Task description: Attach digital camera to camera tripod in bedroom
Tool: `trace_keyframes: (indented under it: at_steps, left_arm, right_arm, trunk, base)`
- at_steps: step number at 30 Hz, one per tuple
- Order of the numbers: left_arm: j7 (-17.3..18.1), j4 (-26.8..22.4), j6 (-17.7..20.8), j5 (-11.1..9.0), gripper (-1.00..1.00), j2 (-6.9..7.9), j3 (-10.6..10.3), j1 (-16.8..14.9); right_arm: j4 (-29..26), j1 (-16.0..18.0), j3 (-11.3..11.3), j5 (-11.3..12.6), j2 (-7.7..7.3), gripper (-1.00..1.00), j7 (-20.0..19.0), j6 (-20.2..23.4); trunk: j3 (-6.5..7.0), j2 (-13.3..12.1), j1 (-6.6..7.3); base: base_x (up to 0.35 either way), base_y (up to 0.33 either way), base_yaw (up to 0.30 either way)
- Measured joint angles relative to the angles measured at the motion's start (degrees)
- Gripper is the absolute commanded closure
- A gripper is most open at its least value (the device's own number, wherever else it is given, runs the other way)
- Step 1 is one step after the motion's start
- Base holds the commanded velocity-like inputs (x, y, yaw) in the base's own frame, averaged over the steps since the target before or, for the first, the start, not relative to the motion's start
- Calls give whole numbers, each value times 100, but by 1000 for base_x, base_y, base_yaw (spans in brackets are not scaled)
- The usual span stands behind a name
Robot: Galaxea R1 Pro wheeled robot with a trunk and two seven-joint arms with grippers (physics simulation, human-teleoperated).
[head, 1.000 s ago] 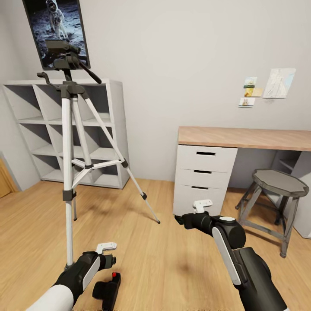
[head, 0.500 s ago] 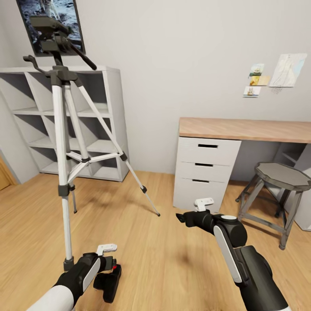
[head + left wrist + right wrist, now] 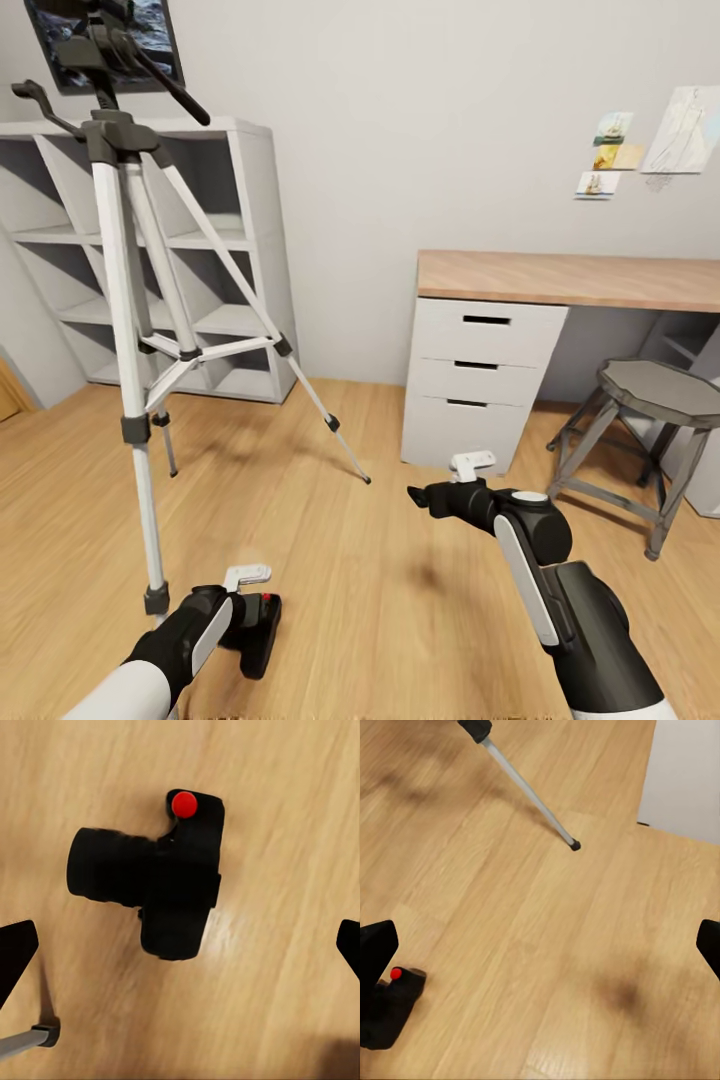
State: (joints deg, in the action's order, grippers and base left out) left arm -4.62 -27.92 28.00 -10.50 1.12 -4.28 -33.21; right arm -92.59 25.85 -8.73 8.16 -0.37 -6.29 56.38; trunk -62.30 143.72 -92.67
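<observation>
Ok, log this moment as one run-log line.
left gripper: open over digital camera | camera: on floor | right gripper: open, empty | camera tripod: standing

one digital camera point(image 3: 161, 881), one camera tripod point(image 3: 135, 300), one cube shelf point(image 3: 225, 270), one desk point(image 3: 570, 280) with three drawers point(image 3: 478, 372), one stool point(image 3: 655, 400), two grippers: left point(image 3: 262, 620), right point(image 3: 415, 495).
</observation>
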Motion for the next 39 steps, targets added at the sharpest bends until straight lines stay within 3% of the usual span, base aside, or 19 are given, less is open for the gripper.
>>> trace_keyframes:
  at_steps: [13,22,39]
  left_arm:
    - [4,-70,-53,33,-100,1,-6,-41]
    - [11,-160,-482,37,-100,8,-9,-73]
    - [9,-190,-849,45,-100,15,-9,-76]
  right_arm:
    - [0,-21,-33,1,4,-100,5,-1]
    - [0,-28,-42,6,5,-100,8,-1]
    - [0,-30,-46,7,7,-100,20,-1]
  trunk:
    - [-288,18,-33]
    - [-488,30,-57]
    - [-865,53,-100]
  base:
    - [0,0,0]
    - [0,0,0]
    - [0,0,0]
